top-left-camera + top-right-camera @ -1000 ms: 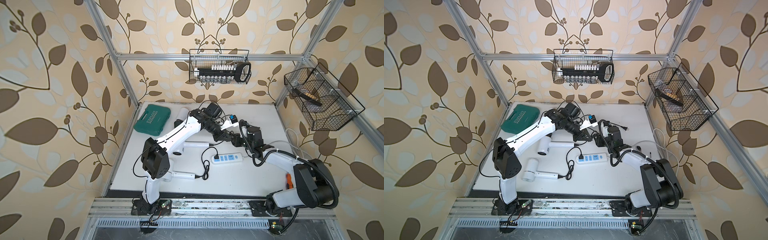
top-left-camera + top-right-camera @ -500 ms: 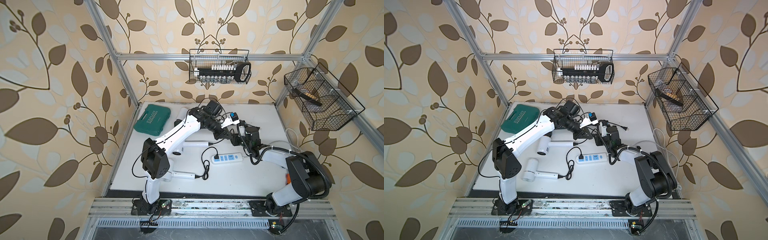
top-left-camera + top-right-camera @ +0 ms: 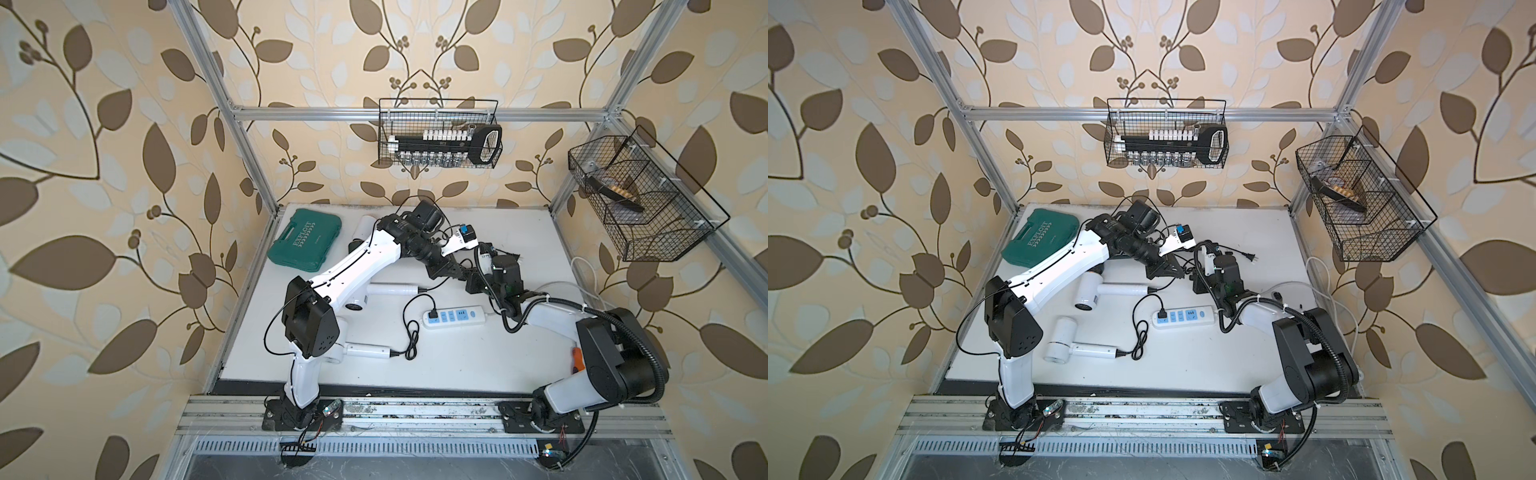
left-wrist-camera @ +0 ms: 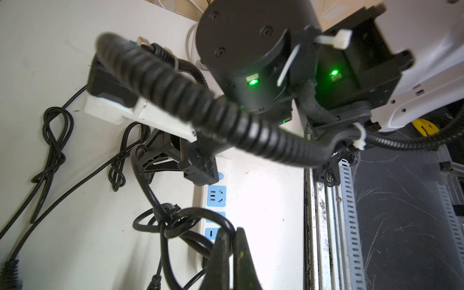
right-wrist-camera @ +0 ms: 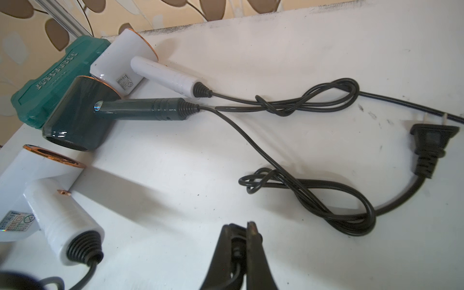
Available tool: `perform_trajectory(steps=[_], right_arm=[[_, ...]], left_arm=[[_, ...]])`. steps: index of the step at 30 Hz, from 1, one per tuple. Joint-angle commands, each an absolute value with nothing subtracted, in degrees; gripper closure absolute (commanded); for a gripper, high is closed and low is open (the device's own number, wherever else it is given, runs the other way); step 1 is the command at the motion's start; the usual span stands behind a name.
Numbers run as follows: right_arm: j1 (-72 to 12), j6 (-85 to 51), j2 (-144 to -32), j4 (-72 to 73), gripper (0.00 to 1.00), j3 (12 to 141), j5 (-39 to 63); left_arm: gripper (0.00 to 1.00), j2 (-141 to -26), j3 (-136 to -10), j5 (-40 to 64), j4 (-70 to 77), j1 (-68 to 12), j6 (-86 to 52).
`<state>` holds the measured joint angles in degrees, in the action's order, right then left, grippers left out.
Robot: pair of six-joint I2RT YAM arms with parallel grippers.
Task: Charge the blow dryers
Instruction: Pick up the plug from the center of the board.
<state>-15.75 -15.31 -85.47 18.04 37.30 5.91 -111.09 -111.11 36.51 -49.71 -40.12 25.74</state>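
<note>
Both my left pincer (image 4: 232,231) and right pincer (image 5: 241,227) are clamped on a knotted black cord (image 4: 173,218) near the power strip (image 4: 216,195), with the blow dryers (image 3: 1088,291) lying on the surface (image 3: 1183,365), so I fear tugging tightens the knot or drags a dryer.

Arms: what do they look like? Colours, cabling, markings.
Both the left arm and right arm have white links and black joint housings. A black corrugated hose runs along the right one, held by white zip ties; green LEDs glow. The fingers are dark, tapered.
</note>
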Motion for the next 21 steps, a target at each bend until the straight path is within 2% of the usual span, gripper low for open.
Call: perform_trajectory(steps=[1, 6, 14, 18, 20, 21], right_arm=[[-15.8, -18.2, -82.0, 6.1, 1.0, 40.3, 1.6], [-17.2, -21.2, -77.5, -7.3, 1.0, 43.3, 1.6], [-24.8, -22.2, -73.1, -8.7, 1.0, 41.7, 4.7], [-27.2, -23.0, -74.3, -8.2, 1.0, 41.5, 4.1], [-28.7, -23.3, -74.7, -7.4, 1.0, 40.9, 3.5], [-29.4, -23.3, -74.8, -7.0, 1.0, 40.7, 3.2]], left_arm=[[1.0, -112.1, -115.4, 29.6, -48.4, -38.9, 23.0], [1.0, -118.3, -120.9, 22.7, -48.4, -37.0, 19.1], [1.0, -123.5, -121.8, 21.7, -45.6, -34.9, 14.7], [0.8, -121.5, -118.5, 22.4, -44.1, -34.7, 12.9], [0.57, -119.2, -115.0, 22.4, -43.1, -34.6, 11.6], [0.5, -118.1, -114.0, 22.3, -42.9, -34.7, 10.9]])
